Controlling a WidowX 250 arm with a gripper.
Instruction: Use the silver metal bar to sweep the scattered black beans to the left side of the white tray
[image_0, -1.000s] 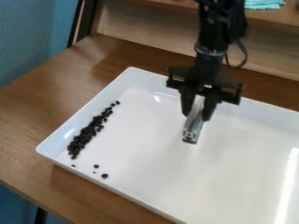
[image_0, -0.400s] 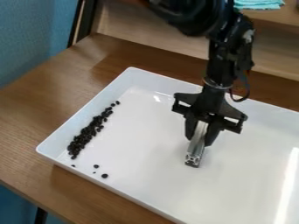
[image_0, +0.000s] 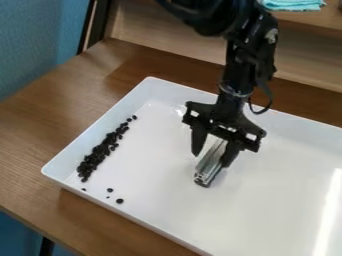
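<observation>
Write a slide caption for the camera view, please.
A black gripper holds a metal bar over a white tray, dark beans along its left side.

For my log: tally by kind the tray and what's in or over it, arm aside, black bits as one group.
White tray: 1
Metal bar, between the gripper's fingers: 1
Group of black bits: 1
Total: 3

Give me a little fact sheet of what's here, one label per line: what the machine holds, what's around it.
Machine: black robot gripper, above the tray
Held: silver grooved bar, between its fingers, tilted
Tray: white, rectangular, raised rim
Dark bits: long heap along the tray's left side in the picture; a few strays near its lower corner
Under tray: brown wooden table
Behind: turquoise cloth
</observation>
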